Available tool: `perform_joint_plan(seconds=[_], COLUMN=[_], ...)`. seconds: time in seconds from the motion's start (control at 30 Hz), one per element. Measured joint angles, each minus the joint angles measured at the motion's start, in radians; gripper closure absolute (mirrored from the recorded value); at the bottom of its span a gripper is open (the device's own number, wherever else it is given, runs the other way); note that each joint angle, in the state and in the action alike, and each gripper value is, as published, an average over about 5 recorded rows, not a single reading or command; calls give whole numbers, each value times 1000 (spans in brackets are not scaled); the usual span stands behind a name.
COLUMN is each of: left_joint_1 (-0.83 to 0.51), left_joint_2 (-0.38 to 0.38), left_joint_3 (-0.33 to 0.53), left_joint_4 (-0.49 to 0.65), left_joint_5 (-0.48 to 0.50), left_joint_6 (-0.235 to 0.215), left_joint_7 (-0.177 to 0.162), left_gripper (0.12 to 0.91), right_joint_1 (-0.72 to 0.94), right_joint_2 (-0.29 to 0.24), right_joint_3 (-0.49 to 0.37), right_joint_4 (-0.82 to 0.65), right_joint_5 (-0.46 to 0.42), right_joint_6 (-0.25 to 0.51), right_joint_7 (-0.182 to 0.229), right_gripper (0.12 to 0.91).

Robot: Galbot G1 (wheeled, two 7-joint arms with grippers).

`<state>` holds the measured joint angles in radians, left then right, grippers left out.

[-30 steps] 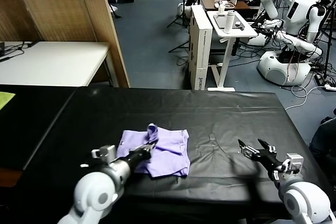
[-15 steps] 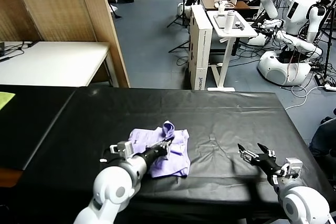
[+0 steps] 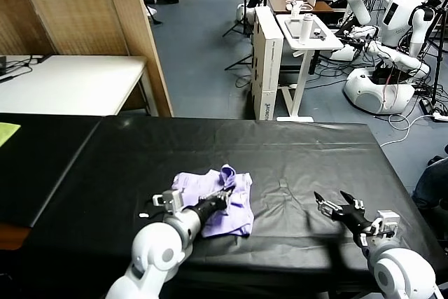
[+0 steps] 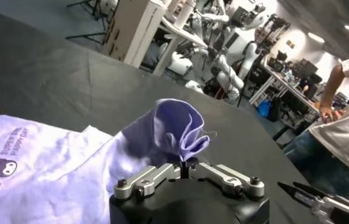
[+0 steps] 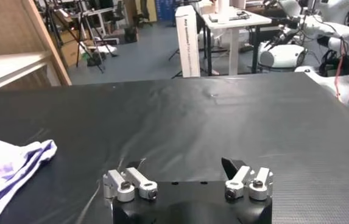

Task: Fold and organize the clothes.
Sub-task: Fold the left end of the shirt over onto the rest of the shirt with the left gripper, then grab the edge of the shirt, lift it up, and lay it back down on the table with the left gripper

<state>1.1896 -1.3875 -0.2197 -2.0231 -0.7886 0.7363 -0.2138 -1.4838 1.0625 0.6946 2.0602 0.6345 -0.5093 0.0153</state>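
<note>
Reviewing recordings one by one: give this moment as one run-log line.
left gripper: shut on T-shirt, pinched fold raised | right gripper: open, over bare black table, apart from shirt | fold: unfinished

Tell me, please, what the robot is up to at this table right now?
It is folding a lavender T-shirt on the black table. The left gripper is shut on a bunched fold of the shirt, lifted above the rest of the fabric. The right gripper hovers open over bare tabletop to the right, holding nothing.
</note>
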Motion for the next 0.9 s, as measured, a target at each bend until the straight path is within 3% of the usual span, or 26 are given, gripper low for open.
perform_joint_plan(seconds=[0.07,0.13,0.4,0.5,0.63,0.9], left_joint_1=[3,7,18,26,44,126], left_joint_2=[-5,-12,-24,-11,22,96], left_joint_3=[1,1,-26,-58,-118,-241], left_joint_4=[4,0,-63,-96,-139,-203], left_joint_5=[8,7,-88,-88,-48,30], left_joint_6=[0,0,0,0,0,0], left_joint_7=[4,5,-43,-41,-23,-5], left_gripper=[840,777,285,162,129,123], right_joint_1=[-1,-2,18,40,81,193], right_joint_2=[-6,-12,-51,-69,-88,-64], right_joint_3=[-4,-12,-82,-125,-204,-398], right_joint_4=[5,9,13,20,23,-5], right_joint_5=[-1,-2,-7,-7,-13,18], right_joint_6=[3,6,6,7,10,-5], right_joint_7=[-8,-13,-22,-47,-69,-50], right_gripper=[118,118,118,118,118,118])
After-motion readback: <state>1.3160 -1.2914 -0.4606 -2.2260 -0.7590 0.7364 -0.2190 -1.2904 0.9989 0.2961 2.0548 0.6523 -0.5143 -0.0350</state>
